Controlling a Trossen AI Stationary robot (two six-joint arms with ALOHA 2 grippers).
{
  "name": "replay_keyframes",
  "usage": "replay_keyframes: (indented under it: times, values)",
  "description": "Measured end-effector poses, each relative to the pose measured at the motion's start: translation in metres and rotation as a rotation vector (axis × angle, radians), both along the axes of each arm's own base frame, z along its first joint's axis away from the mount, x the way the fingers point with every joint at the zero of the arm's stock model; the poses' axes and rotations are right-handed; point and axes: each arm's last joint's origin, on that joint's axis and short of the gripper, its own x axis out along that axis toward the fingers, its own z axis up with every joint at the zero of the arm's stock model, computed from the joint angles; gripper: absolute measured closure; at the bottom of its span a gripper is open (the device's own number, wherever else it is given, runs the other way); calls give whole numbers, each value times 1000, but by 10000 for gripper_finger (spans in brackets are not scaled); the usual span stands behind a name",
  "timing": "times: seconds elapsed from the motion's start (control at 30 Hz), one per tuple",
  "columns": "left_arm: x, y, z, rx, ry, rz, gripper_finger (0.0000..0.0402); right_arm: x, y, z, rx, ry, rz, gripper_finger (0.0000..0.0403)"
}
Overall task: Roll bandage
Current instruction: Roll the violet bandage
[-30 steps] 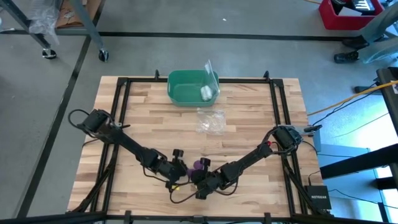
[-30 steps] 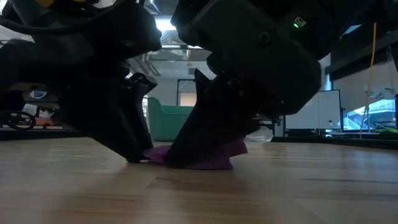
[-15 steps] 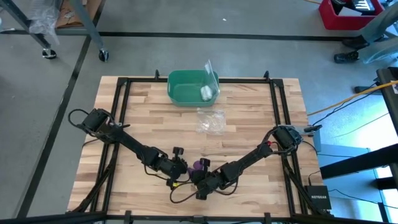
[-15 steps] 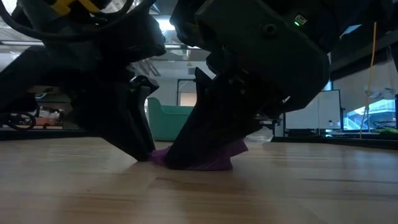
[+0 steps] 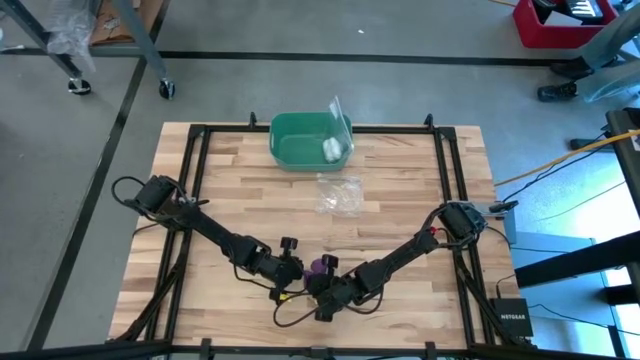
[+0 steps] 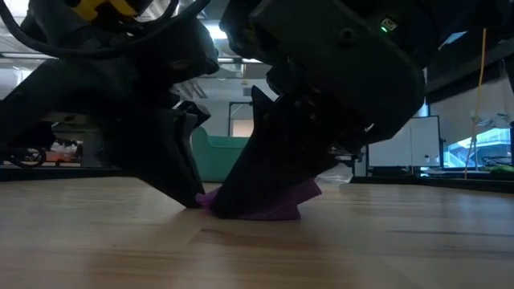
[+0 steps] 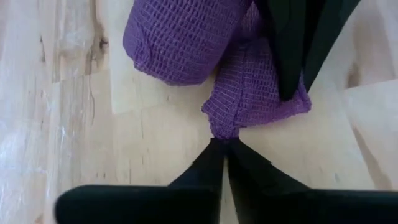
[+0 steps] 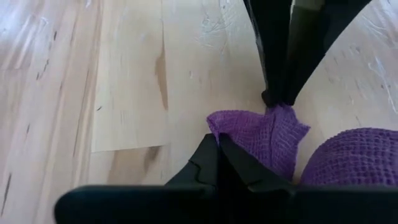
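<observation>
Your left gripper (image 7: pixel 222 146) has its fingers (image 7: pixel 205 168) pressed together on the loose tail of the purple soft fabric bandage (image 7: pixel 186 37); the pinch sits at the tail's narrow tip, low on the pale wooden plank counter (image 5: pixel 400 180). Your right gripper (image 8: pixel 217 144) also has its fingers (image 8: pixel 202 158) closed, clamped on the other corner of the same flat flap, with the rolled bulk of the bandage just beside them. In each wrist view the other arm's dark fingers stand on the opposite end of the flap.

Landmark: the green plastic bin (image 5: pixel 310 140) at the counter's far edge, holding a small white roll (image 5: pixel 331 150). The bandage (image 5: pixel 322 266) lies well apart from the bin, toward the near edge, between the two grippers. A crumpled clear plastic bag (image 5: pixel 340 194) rests between bin and bandage. In the low view the bandage (image 6: pixel 277 205) sits flat on the wood under both dark gripper bodies.

Open room: bare planks extend to either side of the bandage, and the black metal frame (image 5: pixel 200 135) borders the counter.

Change from a second ago: your left fingers stood apart near the bandage's tail; they have since shut onto it. Right gripper, bandage, bin and bag are unchanged.
</observation>
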Motion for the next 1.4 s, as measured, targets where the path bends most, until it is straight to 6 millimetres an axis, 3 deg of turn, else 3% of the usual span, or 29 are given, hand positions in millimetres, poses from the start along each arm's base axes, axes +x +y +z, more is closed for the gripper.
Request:
replay_keyframes:
  times: [0.13,0.33,0.5,0.83,1.17,1.4]
  values:
    - [0,2,-3,94,-15,49,399,1,1,1,10,-17,0,398]
    - [-10,22,-8,409,19,243,401,1,5,2,42,-25,26,398]
    - [-15,29,-8,439,77,263,401,0,6,2,57,-13,43,398]
    - [-15,-5,31,11,-65,73,375,0,5,2,41,-20,27,398]
    - [-19,3,12,-408,-10,63,284,0,5,2,40,-20,24,398]
    - [-22,5,7,-521,-12,110,268,0,5,2,41,-20,23,398]
